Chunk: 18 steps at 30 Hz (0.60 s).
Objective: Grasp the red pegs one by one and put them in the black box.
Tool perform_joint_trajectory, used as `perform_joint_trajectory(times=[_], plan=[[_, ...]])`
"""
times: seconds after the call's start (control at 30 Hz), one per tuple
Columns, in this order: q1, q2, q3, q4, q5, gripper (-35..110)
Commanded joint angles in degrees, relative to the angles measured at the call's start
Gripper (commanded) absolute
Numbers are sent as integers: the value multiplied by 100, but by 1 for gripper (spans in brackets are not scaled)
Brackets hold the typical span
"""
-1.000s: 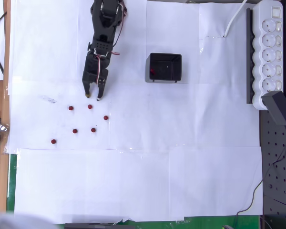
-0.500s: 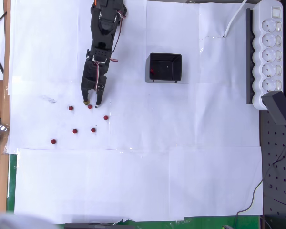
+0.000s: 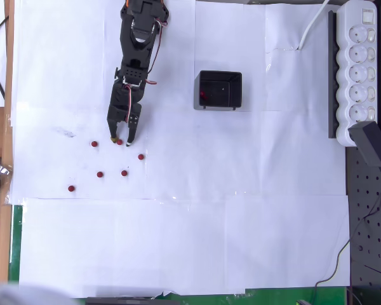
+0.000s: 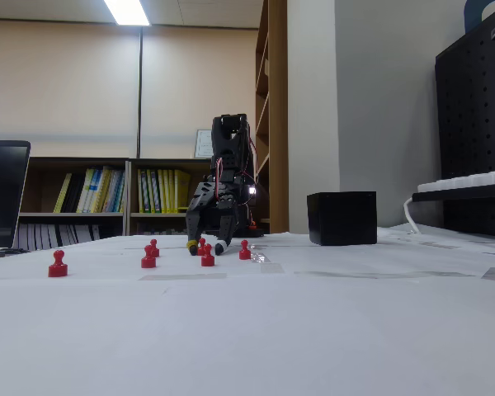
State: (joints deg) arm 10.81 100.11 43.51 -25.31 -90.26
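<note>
Several small red pegs lie on the white paper in the overhead view, left of centre. My black gripper [image 3: 122, 140] is open, with its fingertips on either side of the uppermost red peg [image 3: 119, 143]. Other pegs sit at its left [image 3: 94, 143], lower right [image 3: 140, 156] and below [image 3: 124, 172]. In the fixed view the gripper [image 4: 205, 246] is down at the table with that peg [image 4: 201, 242] between its tips. The black box [image 3: 220, 89] stands to the right of the arm, with a red peg [image 3: 204, 96] inside; the box [image 4: 341, 218] is also seen in the fixed view.
A white power strip [image 3: 358, 70] with a black plug lies along the right edge. The paper's lower third is bare. The table's wooden edge [image 3: 8, 76] runs down the left side. A dark laptop screen [image 4: 2, 194] stands at far left in the fixed view.
The gripper has moved down the picture from just above the pegs until its open fingertips straddle the uppermost peg. The pegs and the box have not moved.
</note>
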Motion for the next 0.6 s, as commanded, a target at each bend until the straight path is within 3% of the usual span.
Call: perform_joint_trajectory(times=[0.0, 0.23, 0.33, 0.43, 0.57], plan=[[105, 53, 211, -70, -53, 7], [123, 9, 193, 79, -70, 0], [114, -290, 229, 659, -114, 0], [97, -870, 545, 2522, -211, 0], [-272, -1969, 1934, 6768, -870, 0]])
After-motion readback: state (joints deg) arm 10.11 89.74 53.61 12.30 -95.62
